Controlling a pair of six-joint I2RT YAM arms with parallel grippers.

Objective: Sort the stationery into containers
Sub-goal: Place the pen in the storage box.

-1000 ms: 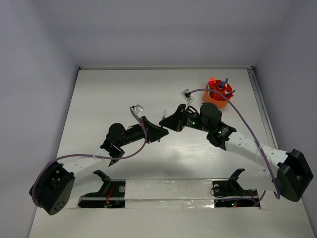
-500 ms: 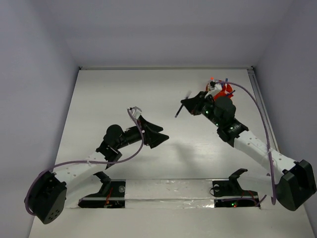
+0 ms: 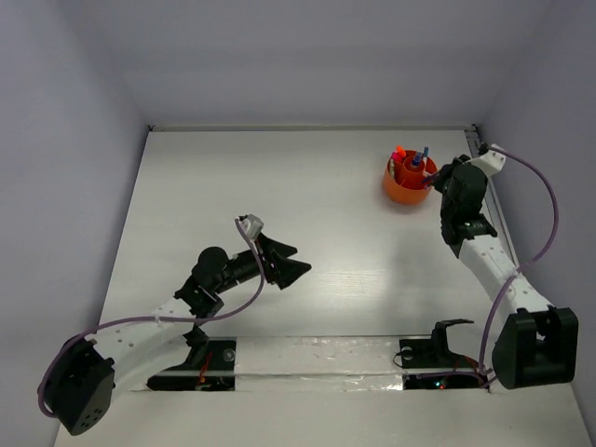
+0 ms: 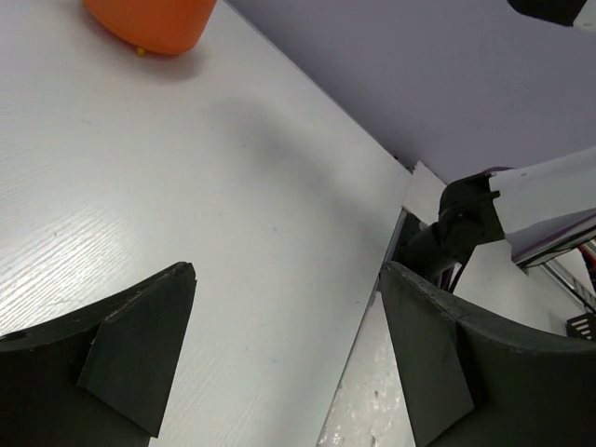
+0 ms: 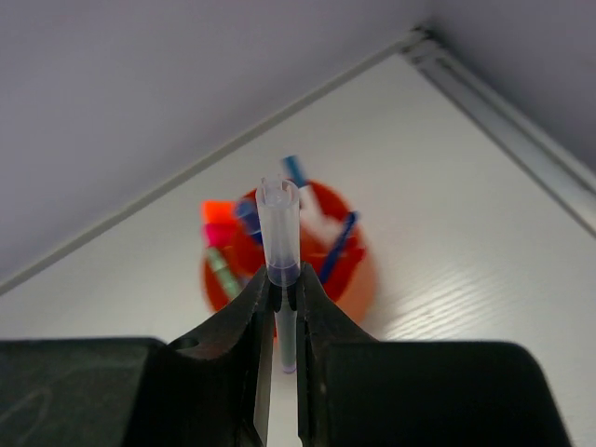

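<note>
Right fingers (image 5: 250, 321) clamp a clear-capped pen (image 5: 279, 228) near the orange cup (image 5: 363, 279), left fingers (image 4: 140, 340) apart: if you release off-centre it could hit the rim and roll away.

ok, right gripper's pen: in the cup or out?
Out. The right gripper pinches the clear pen in shut jaws beside the orange cup, not inside it.

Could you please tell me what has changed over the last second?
The right tool, shut on a slim pen, swung from beside the left tool over to the orange cup. The left tool opened and drew back slightly. The cup stayed put.
</note>
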